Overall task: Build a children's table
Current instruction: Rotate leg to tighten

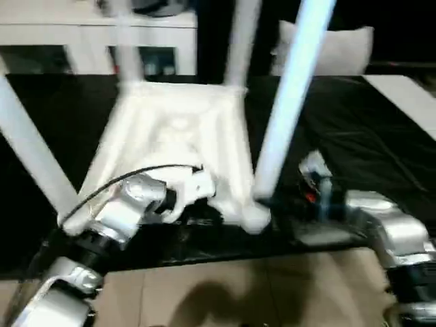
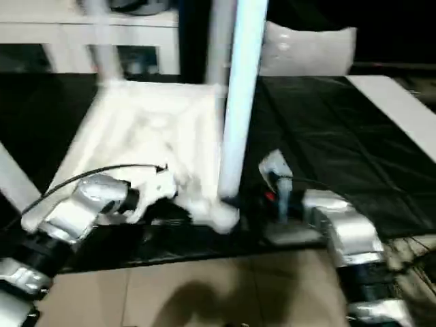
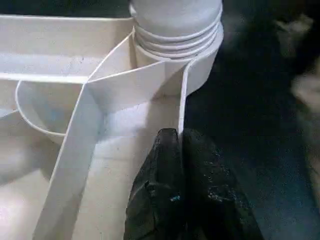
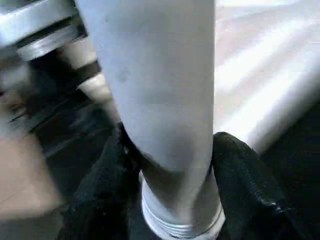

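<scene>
Both silver forearms reach forward and inward over the near edge. The left gripper (image 3: 181, 150) has its two black fingers pressed together, pinching a thin white rim (image 3: 182, 107). The right gripper (image 4: 170, 160) has its fingers spread around a leg (image 4: 155, 75), clasping it.

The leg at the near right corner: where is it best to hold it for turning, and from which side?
Grip the leg low, just above its threaded end, from the robot's right side. It is round and stands nearly upright, so the right gripper fits around it there.
</scene>
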